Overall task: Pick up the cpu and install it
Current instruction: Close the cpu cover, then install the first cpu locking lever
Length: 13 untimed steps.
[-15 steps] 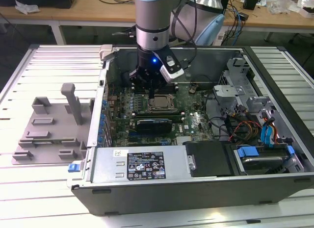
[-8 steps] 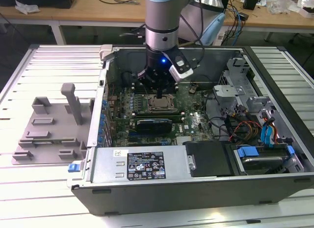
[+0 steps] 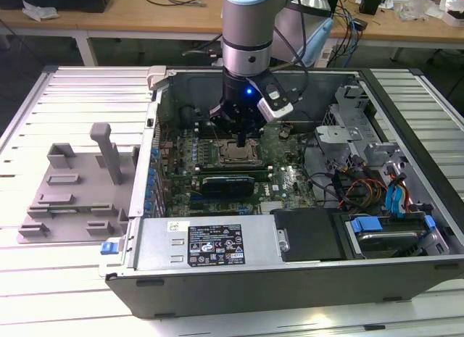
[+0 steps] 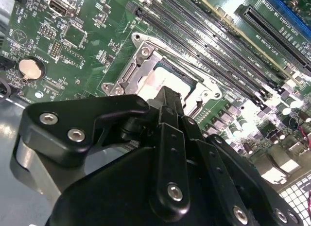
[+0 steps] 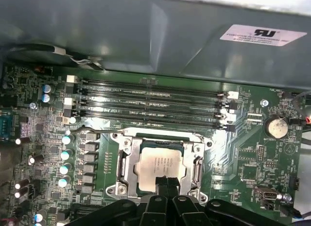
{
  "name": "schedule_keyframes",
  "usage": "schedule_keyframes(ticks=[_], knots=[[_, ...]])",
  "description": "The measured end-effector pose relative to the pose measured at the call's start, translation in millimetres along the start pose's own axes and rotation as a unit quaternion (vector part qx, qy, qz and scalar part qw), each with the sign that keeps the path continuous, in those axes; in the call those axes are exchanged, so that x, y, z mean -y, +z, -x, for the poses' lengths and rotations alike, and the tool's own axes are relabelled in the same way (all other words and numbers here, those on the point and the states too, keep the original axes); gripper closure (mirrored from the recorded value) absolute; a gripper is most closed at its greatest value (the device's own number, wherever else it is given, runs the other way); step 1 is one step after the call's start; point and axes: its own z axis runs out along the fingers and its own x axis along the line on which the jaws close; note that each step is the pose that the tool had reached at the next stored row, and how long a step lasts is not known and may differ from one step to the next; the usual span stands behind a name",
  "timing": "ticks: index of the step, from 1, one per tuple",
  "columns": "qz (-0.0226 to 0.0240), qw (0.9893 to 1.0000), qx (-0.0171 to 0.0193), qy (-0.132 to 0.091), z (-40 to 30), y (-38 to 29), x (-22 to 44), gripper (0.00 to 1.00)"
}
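Gripper (image 5: 167,183) over cpu (image 5: 159,163), first wrist view

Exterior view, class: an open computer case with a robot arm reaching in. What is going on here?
A robot arm's gripper hangs inside the open computer case, over the motherboard. In the first wrist view the cpu lies in its socket frame, silver top up. The gripper is shut, its tip at the cpu's edge; contact cannot be judged.
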Motion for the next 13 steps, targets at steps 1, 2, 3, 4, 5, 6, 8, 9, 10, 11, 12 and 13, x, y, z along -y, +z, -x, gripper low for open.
schedule_keyframes(ticks=[1, 2, 3, 4, 5, 6, 8, 9, 10, 11, 12, 13], knots=[[0.0, 1.0, 0.0, 0.0, 0.0, 0.0, 0.1, 0.89], [0.0, 1.0, 0.0, 0.0, 0.0, 0.0, 0.2, 0.89], [0.0, 1.0, 0.0, 0.0, 0.0, 0.0, 0.2, 0.89], [0.0, 1.0, 0.0, 0.0, 0.0, 0.0, 0.2, 0.89], [0.0, 1.0, 0.0, 0.0, 0.0, 0.0, 0.2, 0.89], [0.0, 1.0, 0.0, 0.0, 0.0, 0.0, 0.3, 0.89], [0.0, 1.0, 0.0, 0.0, 0.0, 0.0, 0.3, 0.89], [0.0, 1.0, 0.0, 0.0, 0.0, 0.0, 0.3, 0.89], [0.0, 1.0, 0.0, 0.0, 0.0, 0.0, 0.3, 0.89], [0.0, 1.0, 0.0, 0.0, 0.0, -0.1, 0.4, 0.89], [-0.0001, 1.0, -0.0001, 0.0, -0.1, -0.6, 0.5, 0.89], [0.0, 1.0, 0.0, 0.0, 0.0, -1.5, 0.4, 0.89]])
